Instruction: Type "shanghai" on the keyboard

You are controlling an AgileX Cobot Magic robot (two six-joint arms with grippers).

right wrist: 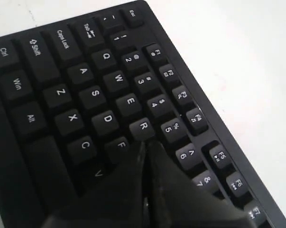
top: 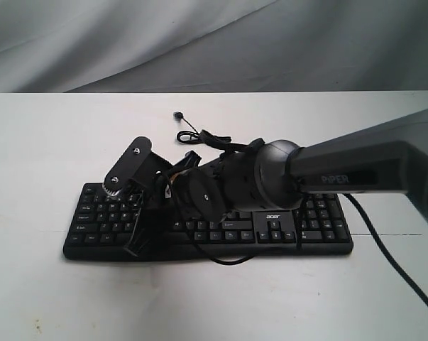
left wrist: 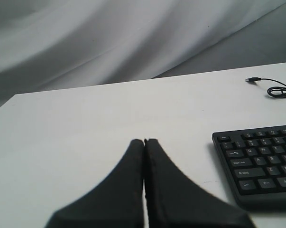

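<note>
Exterior view: my keyboard, a long matte black plastic slab with white legends, lies across the lower middle of the frame on a smooth white table. Soft grey cloth hangs in folds along the top of the frame. A thin black cable curls in a loose coil just above the keyboard's far edge. My right arm, dark grey and rounded, comes in from the right edge and crosses above the keys. My right gripper points down onto the left part of the keyboard, its black fingers pressed together.

Left wrist view: my left gripper tapers to a blunt point, the two smooth black fingers closed flat against each other and gripping nothing. It hovers over bare white table, well apart from the keyboard's Esc corner. The grey cloth backs the table's far edge.

Right wrist view: the keyboard fills most of the frame, its square keys slightly dished and dull. My right gripper's closed tips sit just beside the R key and the F key; I cannot tell whether they touch a key.
</note>
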